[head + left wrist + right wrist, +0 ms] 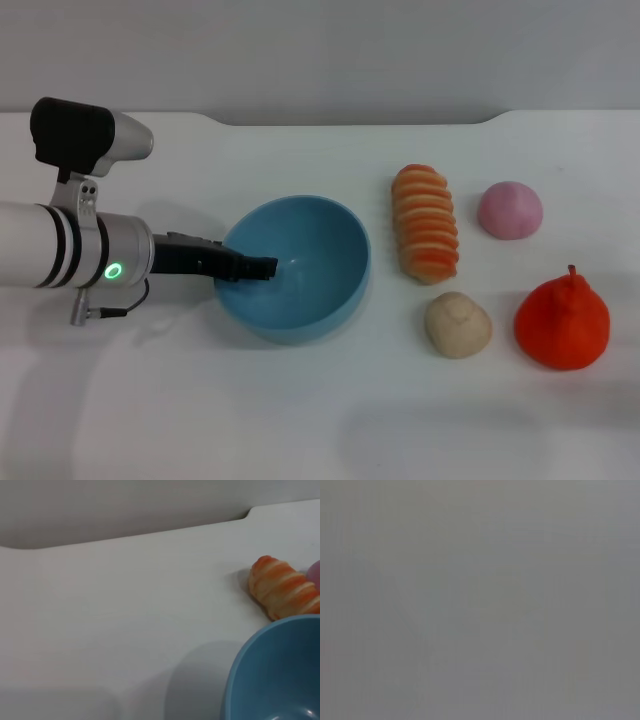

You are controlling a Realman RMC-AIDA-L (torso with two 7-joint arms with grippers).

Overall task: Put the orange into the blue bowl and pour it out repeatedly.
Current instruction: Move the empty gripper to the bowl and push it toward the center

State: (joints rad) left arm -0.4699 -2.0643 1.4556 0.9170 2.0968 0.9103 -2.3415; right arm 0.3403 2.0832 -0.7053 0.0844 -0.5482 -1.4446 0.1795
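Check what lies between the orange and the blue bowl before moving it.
On the straight line from the orange to the blue bowl, the beige ball sits between them. The left gripper is at the bowl's left rim.

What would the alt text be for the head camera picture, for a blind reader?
The left gripper grips the near rim of an empty blue bowl on a white table. To its right lie a striped roll, pink dome, beige ball and the orange.
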